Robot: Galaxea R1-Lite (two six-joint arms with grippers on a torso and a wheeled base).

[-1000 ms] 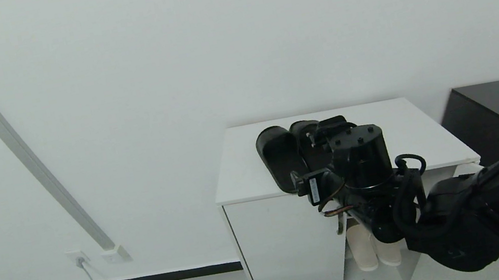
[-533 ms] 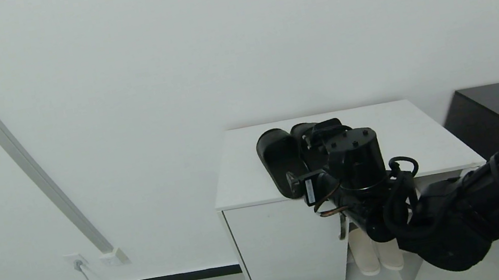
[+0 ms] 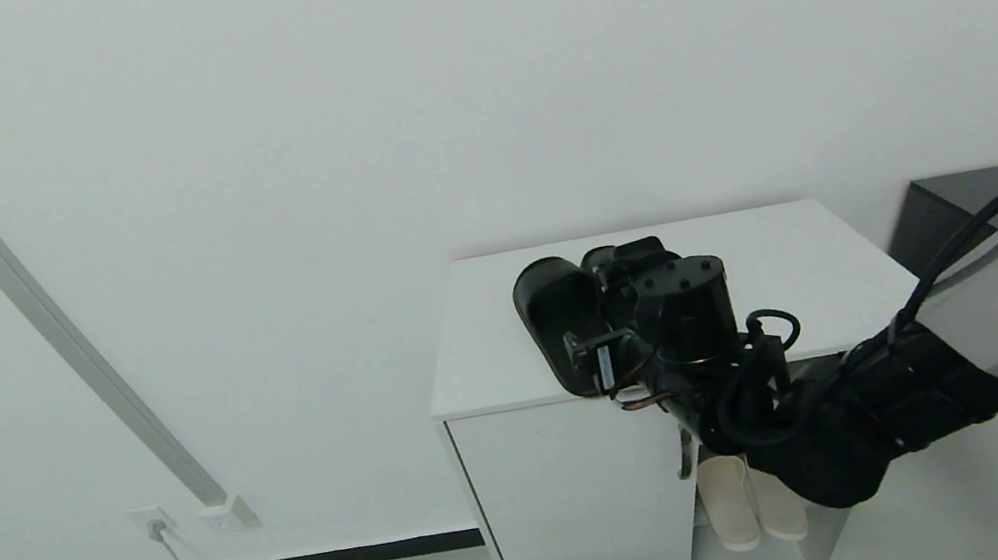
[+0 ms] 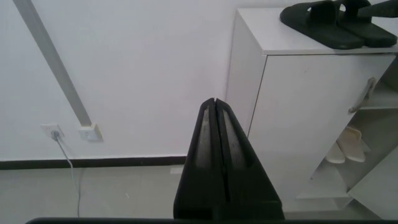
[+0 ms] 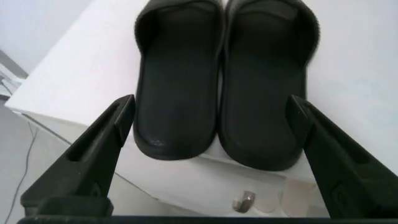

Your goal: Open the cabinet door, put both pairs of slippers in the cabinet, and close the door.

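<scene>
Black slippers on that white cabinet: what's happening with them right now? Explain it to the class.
The robot's right end effector is open, its fingers near the black slippers lying together on the cabinet top, not yet gripped. The white slippers already stand in the open compartment below. The left end effector hangs shut, well clear of the cabinet top.

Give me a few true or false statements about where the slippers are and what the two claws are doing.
1. The black slippers lie on top of the cabinet. True.
2. The right claw is shut on one black slipper. False: it is open, not yet gripping the pair.
3. The white slippers are inside the cabinet. True.
4. The left claw is open. False: it is shut, holding nothing, apart from the cabinet.
</scene>
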